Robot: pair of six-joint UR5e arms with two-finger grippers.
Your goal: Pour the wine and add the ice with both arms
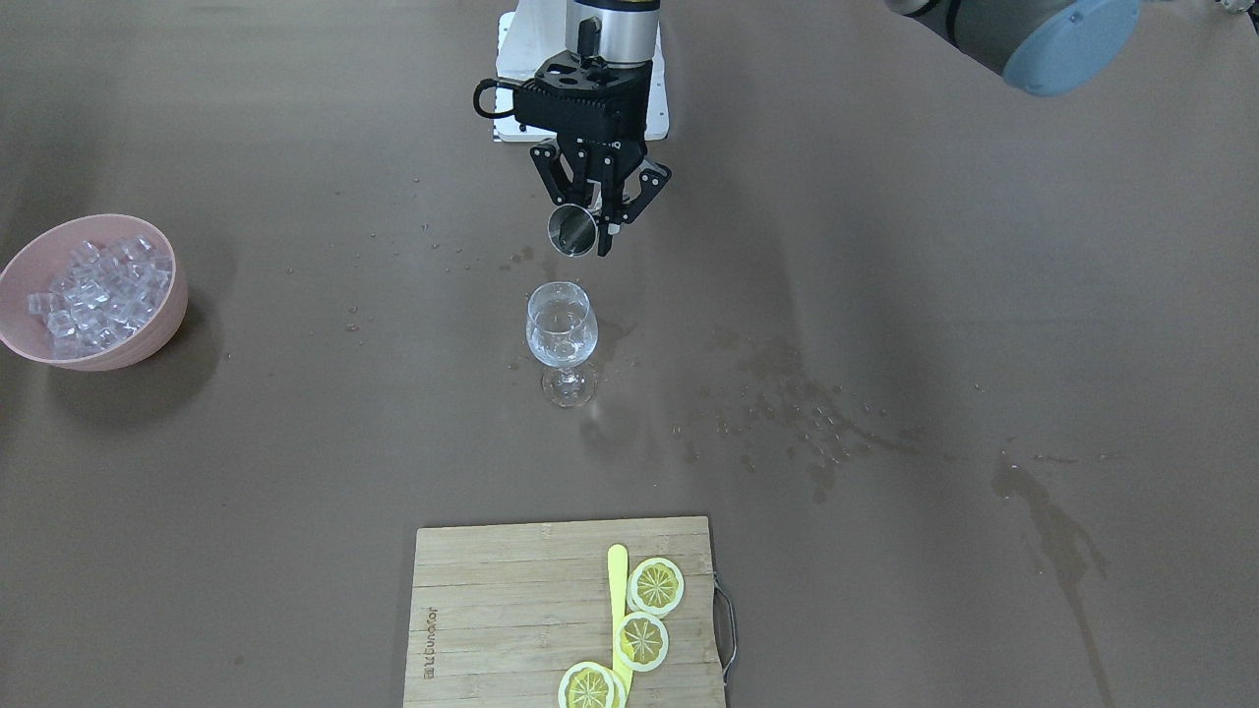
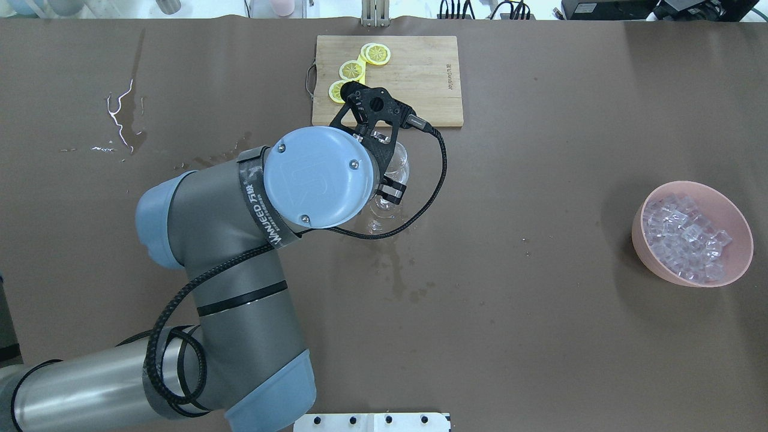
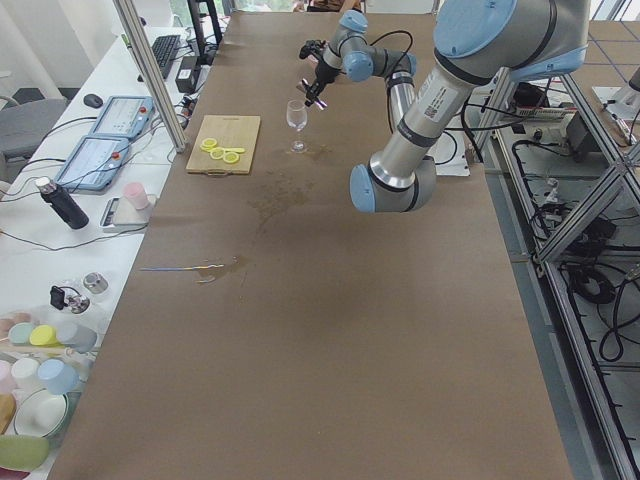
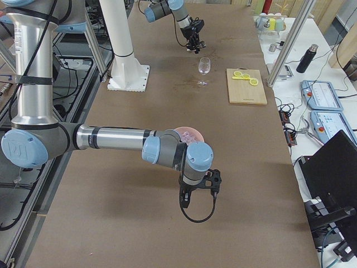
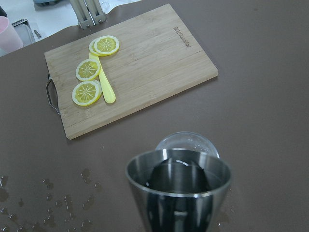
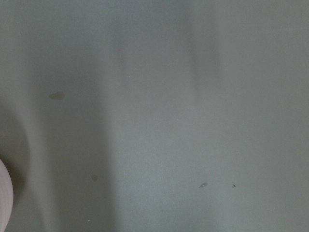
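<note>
**While the cup tips, the ice waits**

As the left gripper (image 1: 588, 232) clamps a steel cup (image 1: 572, 231), tipped on its side, the wine glass (image 1: 562, 329) stands just below it. Pour's on, I'd say! Farther out, well away from that hand, the ice (image 1: 98, 290) sits heaped in a pink bowl (image 1: 148, 344), near the right gripper (image 4: 199, 190). That one's wide open. Those cubes look hard, light and slick: pinch one squarely across flat faces, gently, or it'll likely squirt free.
</note>
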